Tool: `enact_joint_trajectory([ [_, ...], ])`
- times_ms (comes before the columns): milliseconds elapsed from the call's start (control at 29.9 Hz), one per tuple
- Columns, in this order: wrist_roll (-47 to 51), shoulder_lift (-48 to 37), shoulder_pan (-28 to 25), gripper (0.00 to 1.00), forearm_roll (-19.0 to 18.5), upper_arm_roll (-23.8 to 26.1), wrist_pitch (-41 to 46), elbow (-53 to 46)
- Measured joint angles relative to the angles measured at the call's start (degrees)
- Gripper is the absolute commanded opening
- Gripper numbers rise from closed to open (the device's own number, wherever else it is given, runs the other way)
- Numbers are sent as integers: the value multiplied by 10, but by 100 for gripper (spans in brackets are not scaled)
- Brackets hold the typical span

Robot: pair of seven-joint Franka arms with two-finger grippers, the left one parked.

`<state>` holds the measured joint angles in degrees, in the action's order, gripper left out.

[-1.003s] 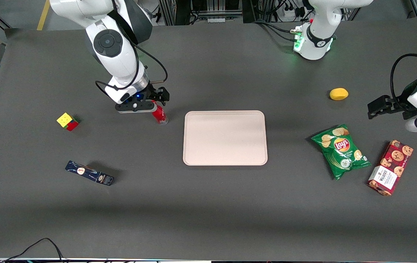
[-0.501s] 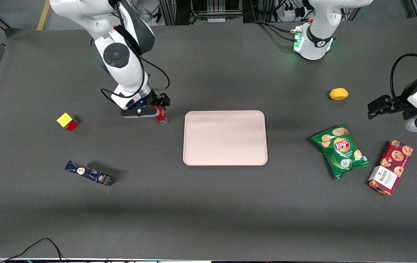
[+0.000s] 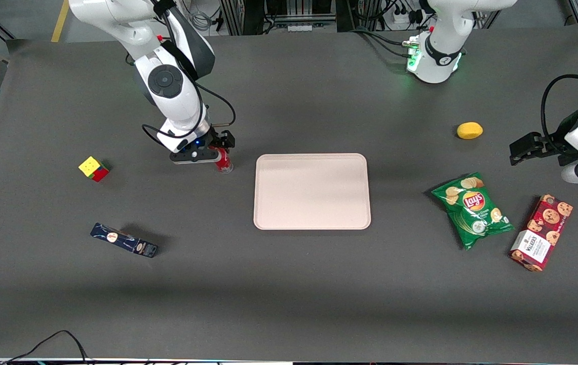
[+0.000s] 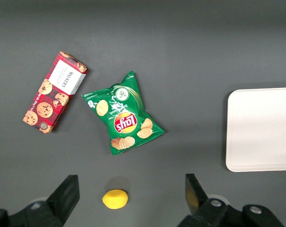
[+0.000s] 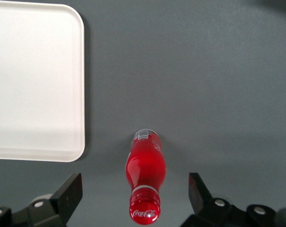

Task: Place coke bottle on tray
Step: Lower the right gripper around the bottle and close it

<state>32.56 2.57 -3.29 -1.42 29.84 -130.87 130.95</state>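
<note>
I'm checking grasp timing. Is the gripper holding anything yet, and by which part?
Nothing is held. The gripper is open, its fingers standing apart on either side of the upright coke bottle, near its cap, without touching it.

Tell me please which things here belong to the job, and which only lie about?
For the job: coke bottle, standing between the open fingers of the gripper; tray, beside the bottle.

Only lying about: puzzle cube, dark blue box, lemon, chips bag, cookie box.
</note>
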Motion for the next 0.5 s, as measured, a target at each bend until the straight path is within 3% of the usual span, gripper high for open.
enact_joint_trajectory([
  [267,0,9,0,98,0,1,-7,11],
  [368,0,9,-1,80,0,2,-7,12],
  [468,0,9,-2,52,0,3,-7,12],
  [501,0,9,-2,48,0,3,-7,12],
])
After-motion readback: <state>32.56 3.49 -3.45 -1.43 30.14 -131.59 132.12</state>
